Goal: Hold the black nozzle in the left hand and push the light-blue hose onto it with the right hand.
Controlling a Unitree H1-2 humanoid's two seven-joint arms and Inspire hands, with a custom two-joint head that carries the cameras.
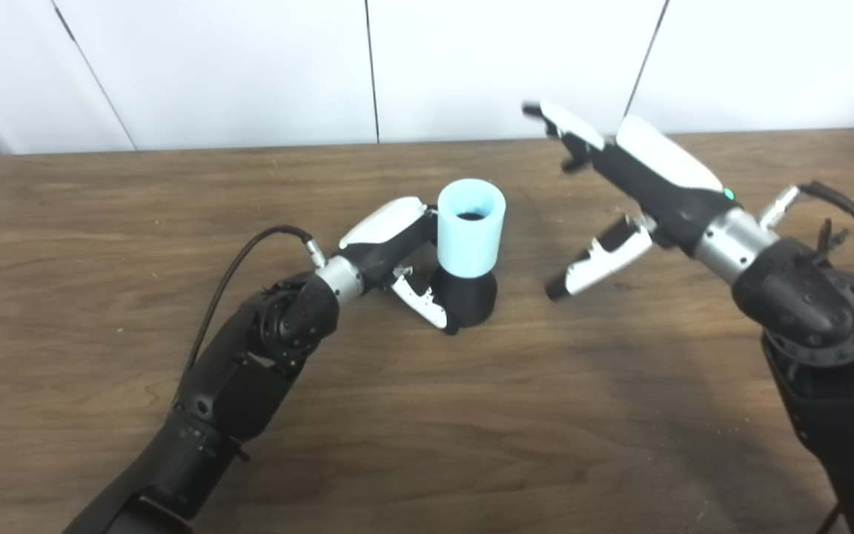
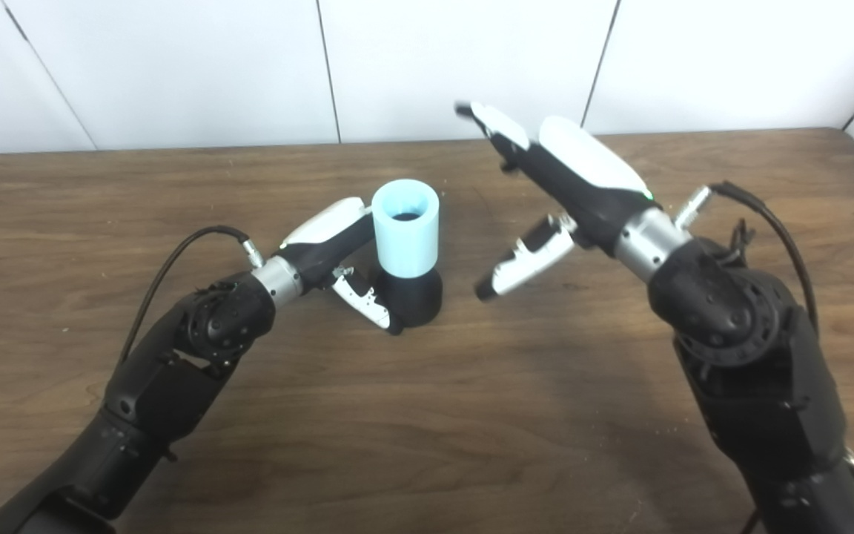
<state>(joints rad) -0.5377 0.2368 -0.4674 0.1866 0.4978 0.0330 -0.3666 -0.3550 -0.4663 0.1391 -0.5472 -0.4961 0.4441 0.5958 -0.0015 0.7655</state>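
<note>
The black nozzle [image 1: 469,297] stands upright on the wooden table [image 1: 427,415], near the middle. The light-blue hose [image 1: 471,228], a short wide tube, sits upright on top of it, open end up. My left hand [image 1: 397,252] is wrapped around the nozzle from the left, thumb in front of its base and fingers behind the hose. My right hand [image 1: 620,193] is open and empty, raised to the right of the hose with a clear gap, thumb pointing toward it. In the right eye view the hose [image 2: 405,228] and right hand [image 2: 553,193] stand the same way.
A white panelled wall [image 1: 368,67] runs along the table's far edge. Cables loop from both forearms, at the left wrist [image 1: 249,252] and the right wrist [image 1: 849,215].
</note>
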